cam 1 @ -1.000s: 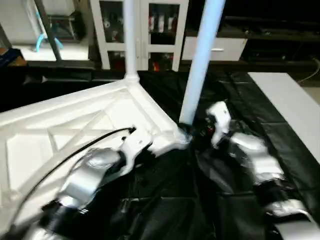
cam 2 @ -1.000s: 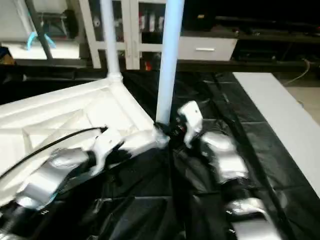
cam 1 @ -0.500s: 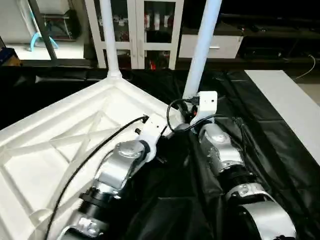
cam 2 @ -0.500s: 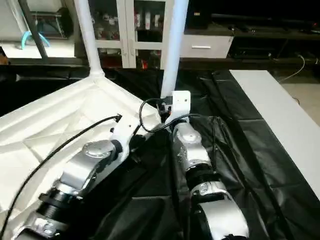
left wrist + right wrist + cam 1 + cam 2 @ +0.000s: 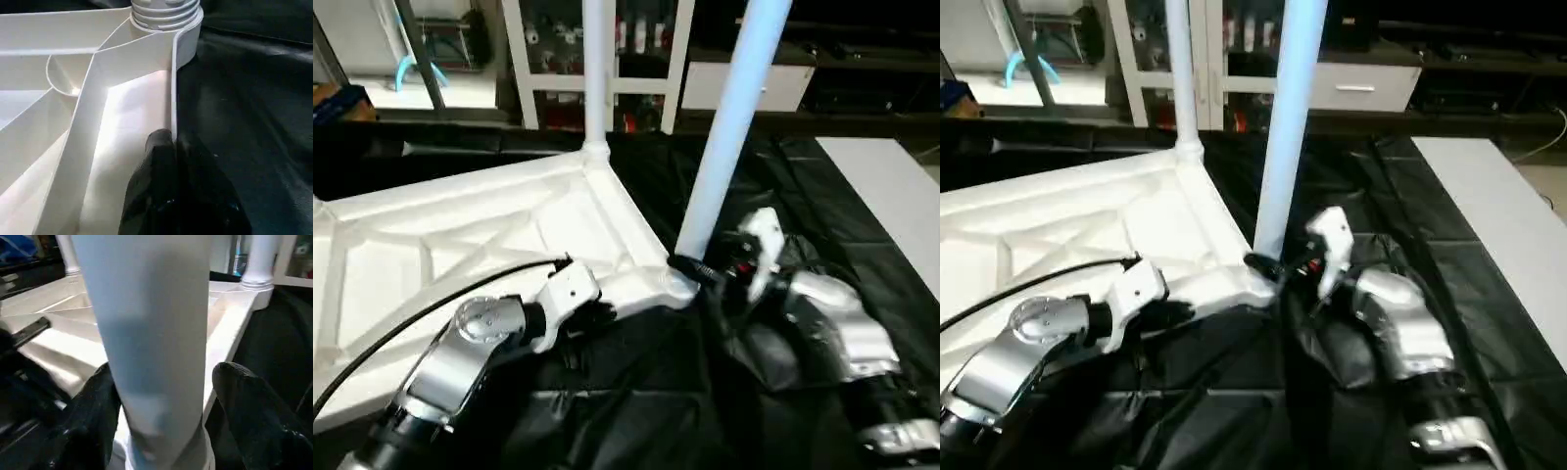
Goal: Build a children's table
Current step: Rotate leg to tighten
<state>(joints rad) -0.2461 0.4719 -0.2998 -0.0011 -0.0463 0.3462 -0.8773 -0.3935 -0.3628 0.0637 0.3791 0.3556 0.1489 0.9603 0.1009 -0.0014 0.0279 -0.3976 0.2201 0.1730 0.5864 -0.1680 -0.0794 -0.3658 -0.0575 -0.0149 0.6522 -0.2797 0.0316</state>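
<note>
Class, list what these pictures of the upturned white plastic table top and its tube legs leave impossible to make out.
- Tops of the two standing white tube legs: head views, cut by the upper edge.
- White plastic table top, far side: cut by the left edge.
- Near leg's socket: right wrist view, hidden behind the leg.

We see both upright white tapered tube legs (image 5: 736,117) (image 5: 597,69) cut off by the top edge. The white ribbed square tabletop (image 5: 460,245) runs off the left edge, our silver left forearm (image 5: 460,352) covering part of its near rim.
</note>
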